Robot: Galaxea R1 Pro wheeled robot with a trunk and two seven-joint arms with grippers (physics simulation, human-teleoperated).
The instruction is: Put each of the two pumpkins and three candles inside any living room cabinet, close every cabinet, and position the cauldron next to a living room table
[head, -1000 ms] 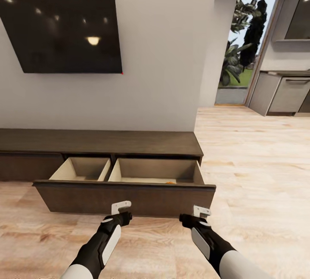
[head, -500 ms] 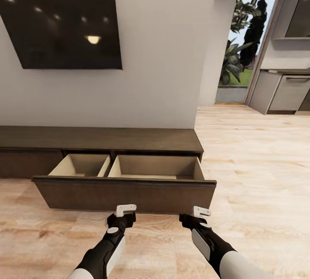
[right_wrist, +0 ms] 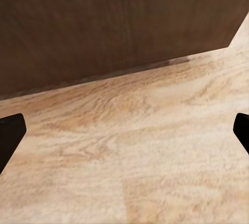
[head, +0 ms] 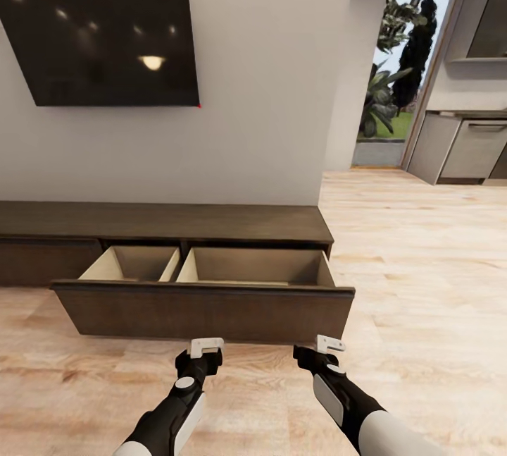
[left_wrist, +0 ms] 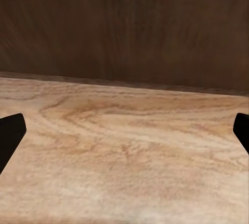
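Note:
The cabinet [head: 162, 222] runs low and dark brown along the wall, with its wide drawer [head: 204, 311] pulled out and two pale beige compartments showing. From this angle I cannot see the drawer's floor. My left gripper [head: 206, 347] and right gripper [head: 329, 344] hover well above the floor in front of the drawer front, both open and holding nothing. The left wrist view faces the drawer front [left_wrist: 124, 27] across bare floor between the left gripper [left_wrist: 124, 136] fingers. In the right wrist view the drawer front [right_wrist: 104, 22] lies ahead of the right gripper [right_wrist: 124, 136]. Pumpkins, candles, cauldron and table are out of view.
A black TV [head: 105, 40] hangs on the wall above the cabinet. Wooden floor [head: 422, 266] extends right toward a doorway [head: 401, 68] and grey kitchen units [head: 465, 153]. The drawer front juts out over the floor toward me.
The whole picture has shifted, so the camera moved and less of the drawer's inside shows. My left gripper has moved slightly right and turned; the right gripper has barely moved.

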